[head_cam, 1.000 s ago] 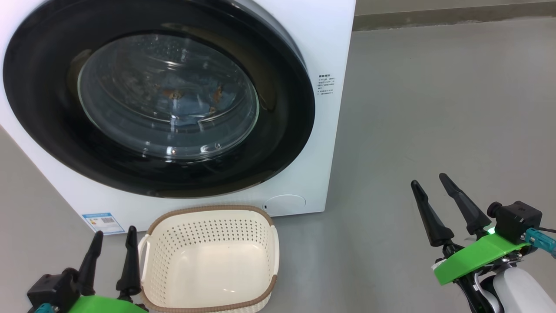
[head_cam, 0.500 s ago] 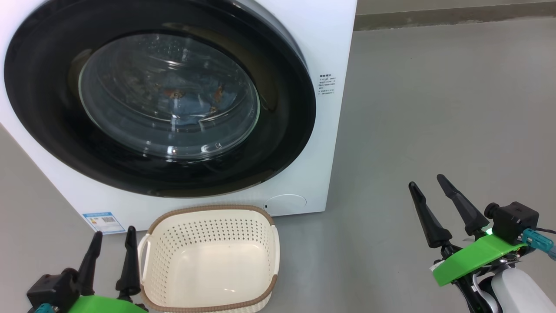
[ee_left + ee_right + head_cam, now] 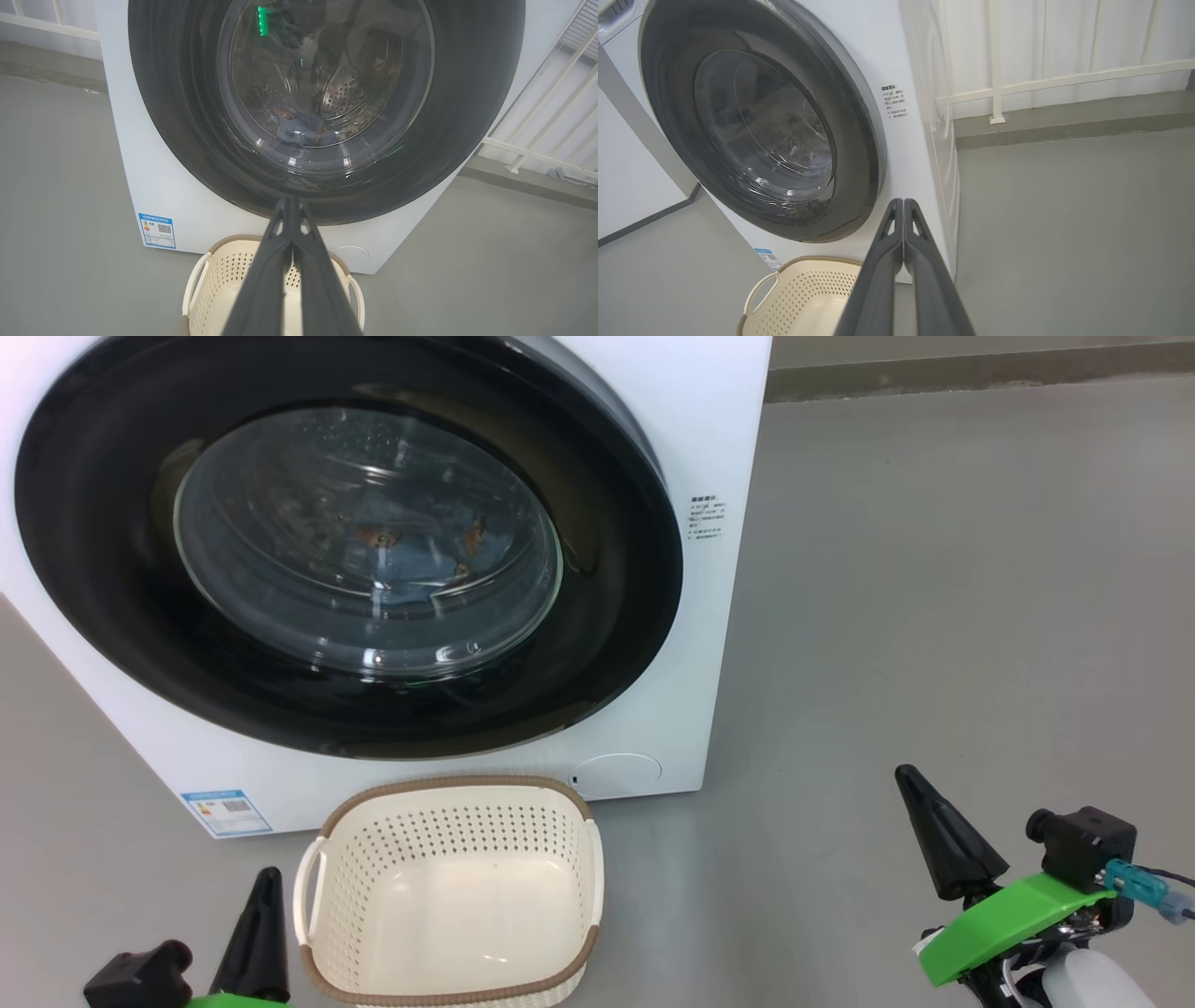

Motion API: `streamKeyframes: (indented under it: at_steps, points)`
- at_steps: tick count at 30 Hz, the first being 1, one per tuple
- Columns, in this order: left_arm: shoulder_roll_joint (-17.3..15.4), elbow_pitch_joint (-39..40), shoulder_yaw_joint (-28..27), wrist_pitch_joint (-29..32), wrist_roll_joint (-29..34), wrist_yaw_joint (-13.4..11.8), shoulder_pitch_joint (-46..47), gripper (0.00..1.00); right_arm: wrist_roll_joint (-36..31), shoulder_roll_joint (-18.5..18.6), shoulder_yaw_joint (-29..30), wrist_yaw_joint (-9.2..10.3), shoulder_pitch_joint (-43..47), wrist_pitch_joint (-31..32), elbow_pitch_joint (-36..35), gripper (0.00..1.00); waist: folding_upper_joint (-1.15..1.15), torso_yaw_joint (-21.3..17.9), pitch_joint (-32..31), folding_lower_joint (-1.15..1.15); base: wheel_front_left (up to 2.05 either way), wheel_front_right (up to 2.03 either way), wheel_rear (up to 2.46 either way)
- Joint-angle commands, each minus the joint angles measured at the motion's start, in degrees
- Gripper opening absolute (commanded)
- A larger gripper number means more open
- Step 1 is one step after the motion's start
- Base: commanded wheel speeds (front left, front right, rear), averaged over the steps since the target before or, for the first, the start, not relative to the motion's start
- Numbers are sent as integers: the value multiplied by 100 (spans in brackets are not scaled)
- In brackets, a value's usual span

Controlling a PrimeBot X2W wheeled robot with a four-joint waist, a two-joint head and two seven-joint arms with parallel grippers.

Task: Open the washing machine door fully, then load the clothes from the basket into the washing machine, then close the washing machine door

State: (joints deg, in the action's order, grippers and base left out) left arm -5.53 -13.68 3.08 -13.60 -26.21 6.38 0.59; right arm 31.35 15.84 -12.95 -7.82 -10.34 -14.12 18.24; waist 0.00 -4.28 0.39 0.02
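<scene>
The white washing machine [image 3: 709, 420] [image 3: 154, 186] [image 3: 896, 51] stands with its black-ringed door [image 3: 112, 644] [image 3: 467, 116] [image 3: 859, 154] shut. Behind the glass lie light blue clothes [image 3: 411, 560] [image 3: 299, 130] with orange-brown prints. The cream basket [image 3: 448, 896] [image 3: 205, 289] [image 3: 803, 298] sits on the floor before the machine with nothing in it. My left gripper [image 3: 266, 887] [image 3: 290, 200] is shut, low at the basket's left. My right gripper [image 3: 910, 779] [image 3: 903, 203] is shut too, over the floor to the right of the machine, holding nothing.
Bare grey floor [image 3: 934, 616] spreads right of the machine. A blue label sticker [image 3: 226, 810] [image 3: 158, 230] marks the machine's lower front. White railing [image 3: 1041, 79] and a low kerb [image 3: 971, 373] run along the back.
Both grippers have gone from open to shut and dropped lower in the head view. The machine, door and basket stay where they were.
</scene>
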Motion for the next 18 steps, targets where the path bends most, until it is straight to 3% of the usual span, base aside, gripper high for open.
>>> streamKeyframes:
  at_steps: [1, 18]
  points:
    - [-73, 113, -79, 40, -167, 7, 149, 0, 178, 32, 96, 2, -147, 57, -147, 0, 0, 8, -4, 6, 0, 0, 0]
    - [-27, 92, -193, 301, -1043, 20, 210, 0, 1001, -131, 326, 6, -81, 312, -175, 0, 0, 65, 0, -1, 0, 0, 0]
